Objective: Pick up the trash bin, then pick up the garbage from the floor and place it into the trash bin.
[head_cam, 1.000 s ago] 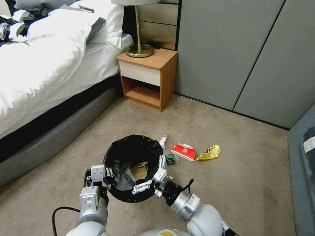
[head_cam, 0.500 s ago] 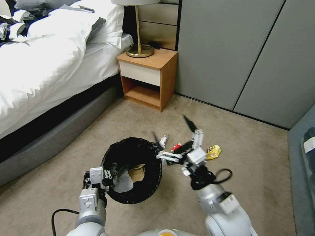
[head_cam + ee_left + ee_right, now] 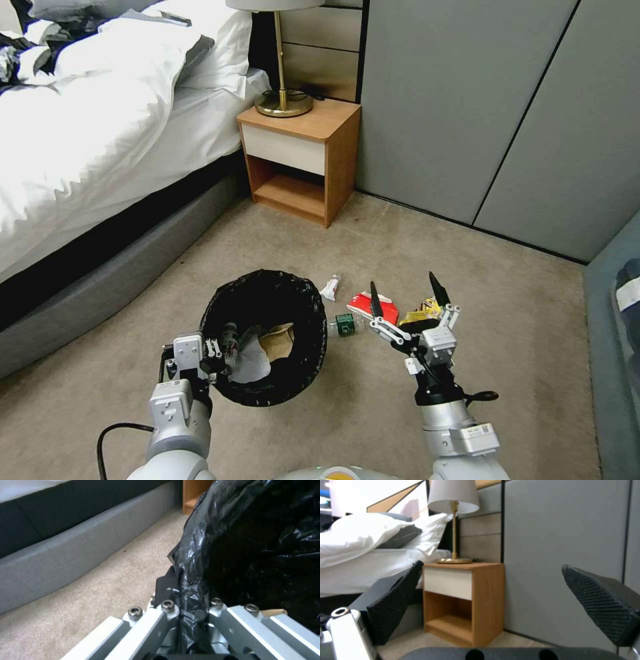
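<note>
While the left gripper (image 3: 223, 348) clamps the trash bin (image 3: 267, 333) by its near rim, keeping it tilted open | right gripper (image 3: 407, 300) hovers spread and empty above the garbage (image 3: 373, 308) on the carpet (image 3: 520, 347), beside the bin's right edge.

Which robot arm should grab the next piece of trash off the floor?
Probably the right: its end effector hangs open above the red-white packet and yellow wrapper. The left end effector is shut on the rim of the round, black-bagged trash bin.
</note>
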Available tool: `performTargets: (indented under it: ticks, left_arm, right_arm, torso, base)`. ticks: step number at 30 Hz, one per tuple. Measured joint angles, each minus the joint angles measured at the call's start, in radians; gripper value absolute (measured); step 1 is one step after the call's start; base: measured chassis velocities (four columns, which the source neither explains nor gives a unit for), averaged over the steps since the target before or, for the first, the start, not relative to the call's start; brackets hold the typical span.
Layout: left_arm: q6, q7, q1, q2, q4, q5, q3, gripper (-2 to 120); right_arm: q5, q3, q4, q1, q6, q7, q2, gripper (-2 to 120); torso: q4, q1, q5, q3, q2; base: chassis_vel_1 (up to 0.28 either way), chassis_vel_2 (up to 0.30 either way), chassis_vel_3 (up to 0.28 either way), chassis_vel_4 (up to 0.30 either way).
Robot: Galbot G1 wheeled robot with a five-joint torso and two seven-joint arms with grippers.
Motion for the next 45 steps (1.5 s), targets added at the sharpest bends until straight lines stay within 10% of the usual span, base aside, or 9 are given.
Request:
performTargets:
  ticks: [45]
  left_arm:
    - [0.000,0.002,-0.001,-0.008,-0.003,0.031,0.024,1]
  right_arm:
    - [0.037,0.107,-0.053,0.027,0.074,-0.055,-0.012,100]
  torso:
    - [0.0000,0.000,-0.0002,0.000,0.000]
  base:
    - [-0.086,0.087,0.084,-0.086]
